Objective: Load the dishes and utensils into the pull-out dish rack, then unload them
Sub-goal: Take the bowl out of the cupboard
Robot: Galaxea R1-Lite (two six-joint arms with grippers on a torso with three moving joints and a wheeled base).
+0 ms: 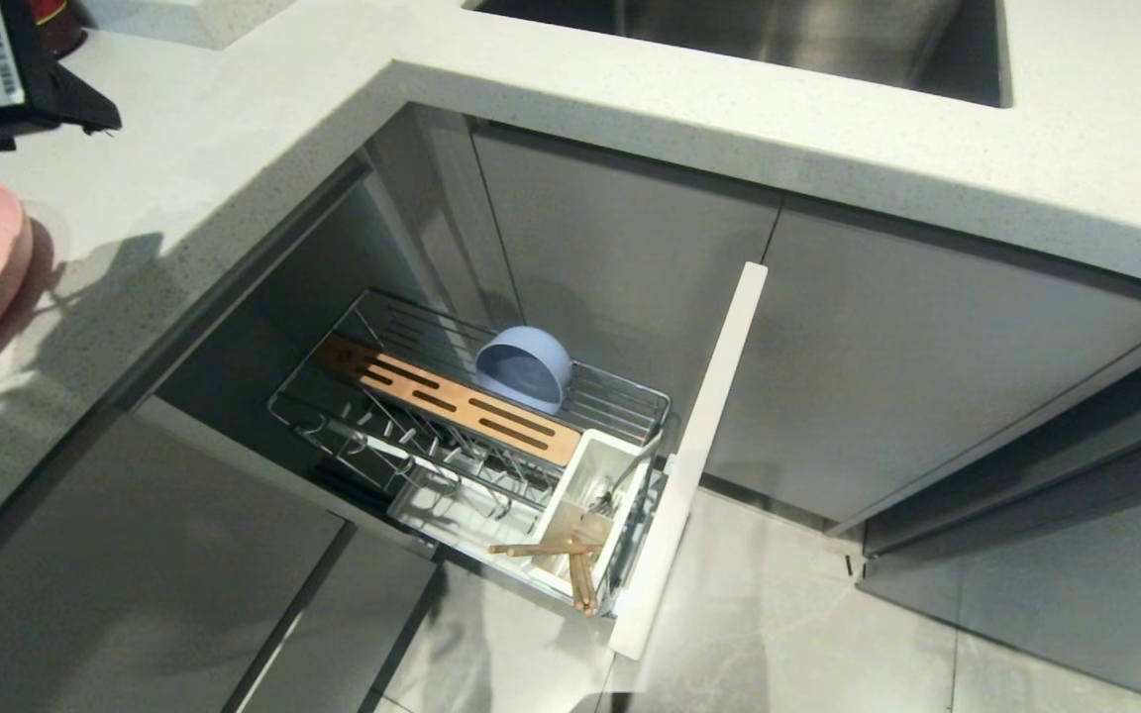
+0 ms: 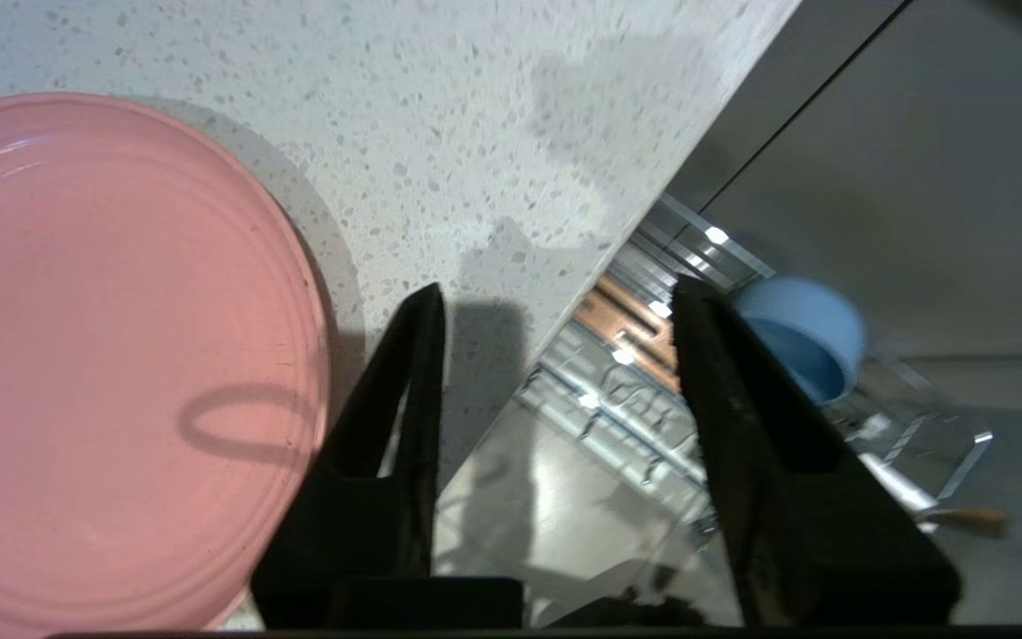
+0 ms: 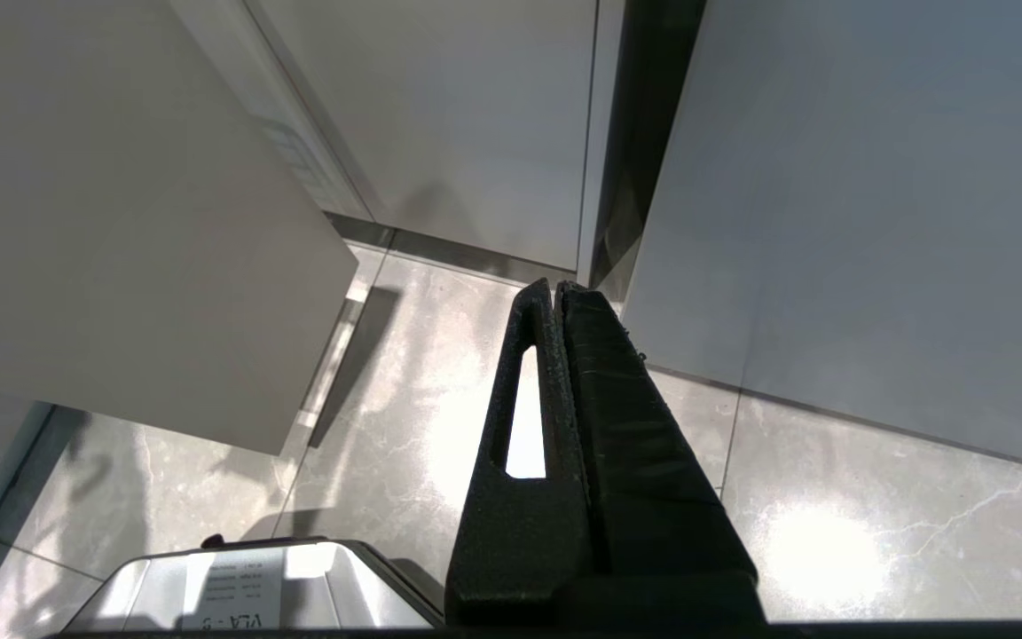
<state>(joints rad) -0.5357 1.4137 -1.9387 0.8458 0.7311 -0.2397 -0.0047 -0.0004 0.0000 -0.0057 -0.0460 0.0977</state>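
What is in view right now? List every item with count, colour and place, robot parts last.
Plate: one, pink, on the countertop.
Bowl: one, light blue, tipped on the rack's back shelf.
Chopsticks: one pair, pale wood, in the cutlery box.
Spoon: one, grey metal, in the same box.
Dish rack: one, chrome wire, pulled out with its white front panel.
Sink: one, steel, set into the countertop.
Left gripper: black, open, above the counter edge beside the plate.
Right gripper: black, shut, hanging over the floor.
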